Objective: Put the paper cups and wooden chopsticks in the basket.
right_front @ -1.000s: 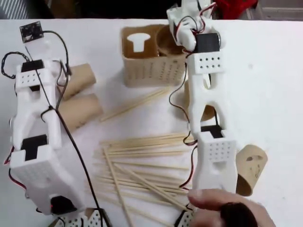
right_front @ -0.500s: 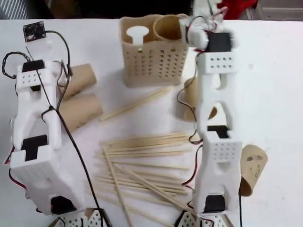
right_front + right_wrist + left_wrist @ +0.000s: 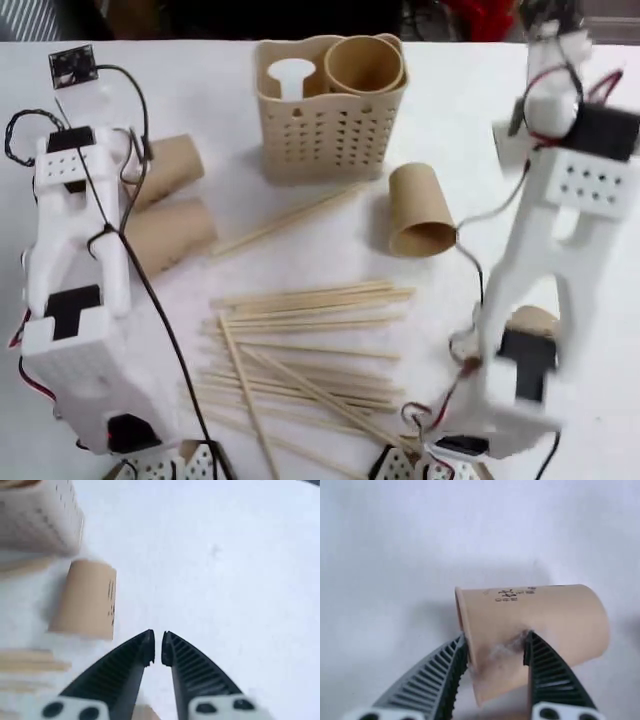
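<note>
- White tabletop [image 3: 230,70] is carrying the basket [image 3: 330,130] at twelve o'clock, an upright cup [image 3: 364,64] standing inside it.
- Wooden chopsticks [image 3: 300,345] are lying strewn at six o'clock of the basket.
- A tipped cup [image 3: 420,212] is lying at four o'clock of the basket.
- Left gripper [image 3: 495,642] is straddling a paper cup [image 3: 545,615] near its rim, seemingly pinching it.
- Right gripper [image 3: 156,647] is hanging above the table, jaws clenched on nothing.

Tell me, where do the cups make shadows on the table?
High view: the lying cup casts a soft grey shadow on the table, on its side facing the lone pair of chopsticks. Left wrist view: a darker patch lies beside the rim of the held cup. Right wrist view: the lying cup's shadow is faint.
</note>
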